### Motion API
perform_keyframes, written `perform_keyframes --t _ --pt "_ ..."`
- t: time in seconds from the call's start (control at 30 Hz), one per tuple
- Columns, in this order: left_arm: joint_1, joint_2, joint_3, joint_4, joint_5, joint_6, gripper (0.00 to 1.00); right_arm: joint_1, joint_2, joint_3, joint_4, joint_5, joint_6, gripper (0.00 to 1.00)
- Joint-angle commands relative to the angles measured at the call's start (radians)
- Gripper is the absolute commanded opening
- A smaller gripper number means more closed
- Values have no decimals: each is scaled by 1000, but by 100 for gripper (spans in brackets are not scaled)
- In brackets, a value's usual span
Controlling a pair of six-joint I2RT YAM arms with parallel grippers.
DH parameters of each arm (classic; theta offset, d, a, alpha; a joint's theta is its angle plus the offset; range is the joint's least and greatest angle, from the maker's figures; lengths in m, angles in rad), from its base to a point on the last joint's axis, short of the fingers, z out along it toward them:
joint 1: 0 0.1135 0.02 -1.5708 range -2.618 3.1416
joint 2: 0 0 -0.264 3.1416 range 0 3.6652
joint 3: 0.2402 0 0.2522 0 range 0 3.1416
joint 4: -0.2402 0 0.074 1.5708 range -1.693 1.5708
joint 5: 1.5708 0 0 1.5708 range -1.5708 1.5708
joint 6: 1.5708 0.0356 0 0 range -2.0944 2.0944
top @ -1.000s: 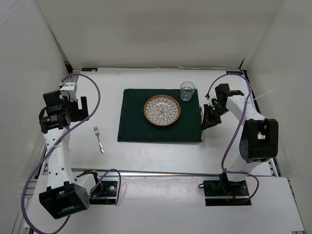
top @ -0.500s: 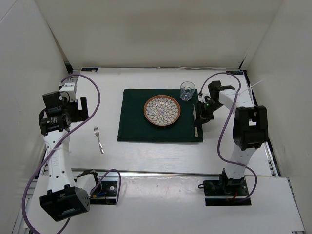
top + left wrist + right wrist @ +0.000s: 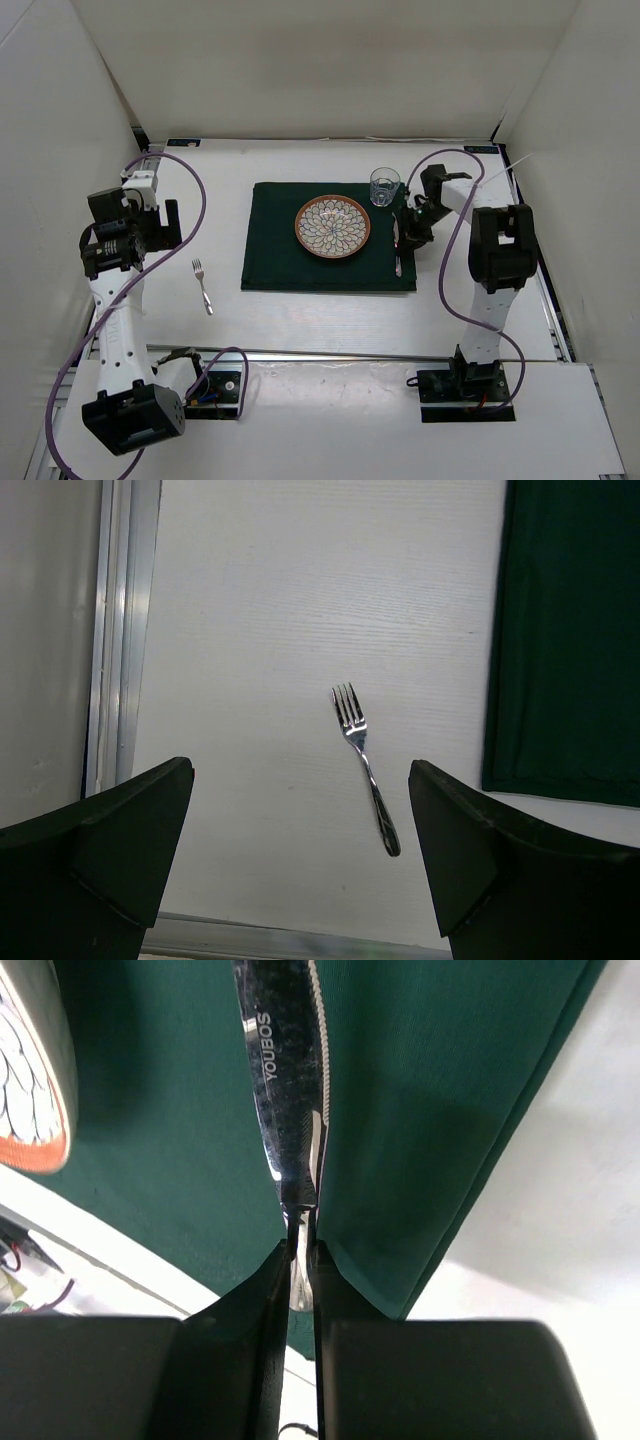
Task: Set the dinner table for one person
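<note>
On the white dinner table (image 3: pixel 320 315) lies a dark green mat (image 3: pixel 270 250) with a patterned plate (image 3: pixel 332 227) on it and a clear glass (image 3: pixel 384 186) at its far right corner. My right gripper (image 3: pixel 408 232) is shut on a steel knife (image 3: pixel 285 1080), holding it by the handle over the mat's right edge, just right of the plate (image 3: pixel 30 1070). A fork (image 3: pixel 203 285) lies on the table left of the mat. My left gripper (image 3: pixel 300 880) is open and empty, high above the fork (image 3: pixel 363 765).
White walls enclose the table on the left, back and right. A metal rail (image 3: pixel 350 355) runs along the near edge and another rail (image 3: pixel 120 630) along the left side. Purple cables loop from both arms.
My right gripper has moved left with the knife, from beside the mat's right edge to over the mat near the plate. The left arm has not moved.
</note>
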Motion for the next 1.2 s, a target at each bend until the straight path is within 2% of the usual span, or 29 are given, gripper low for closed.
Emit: perform_keyframes --t 0.0,0.2,0.53,0.9,1.17 --pt "4 -34 -13 2 17 -6 100 4 27 66 9 10 6 0" --pt "4 -43 -22 2 17 -6 100 4 62 119 9 21 16 0" --pt "4 -52 -22 2 17 -6 100 22 93 128 9 12 26 0" --pt "4 -62 -22 -7 17 -6 100 22 111 128 9 67 48 0" --pt "4 -62 -22 -7 17 -6 100 22 111 128 9 89 66 7"
